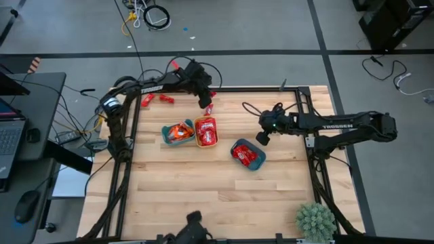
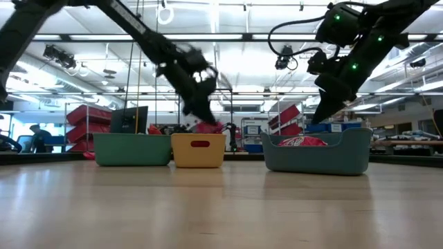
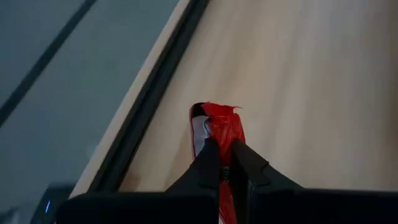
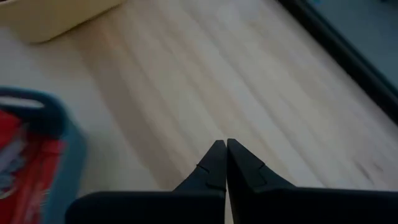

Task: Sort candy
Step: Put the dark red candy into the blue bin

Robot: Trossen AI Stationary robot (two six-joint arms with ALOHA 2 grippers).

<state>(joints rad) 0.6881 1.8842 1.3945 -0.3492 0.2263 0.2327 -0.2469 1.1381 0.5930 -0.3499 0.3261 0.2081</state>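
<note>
Pinching a red candy between its closed fingers, the left end effector is at the far side of the bench, just behind the yellow bowl. The wrapper is shiny, thin and crumpled, with a white mark on one side; its lower part is hidden behind the fingers. Near the front edge of the pale wooden bench stands a small green plant, partly cut off by the picture edge. In the middle three small bowls stand in a row: the teal bowl holds orange candies, the yellow one holds red candies, and the blue bowl holds red candies with white marks. The right end effector hovers above the bench beside the blue bowl, fingers closed on nothing. Farther back, loose red candies lie near the far left corner. In the low view the left end effector is blurred.
</note>
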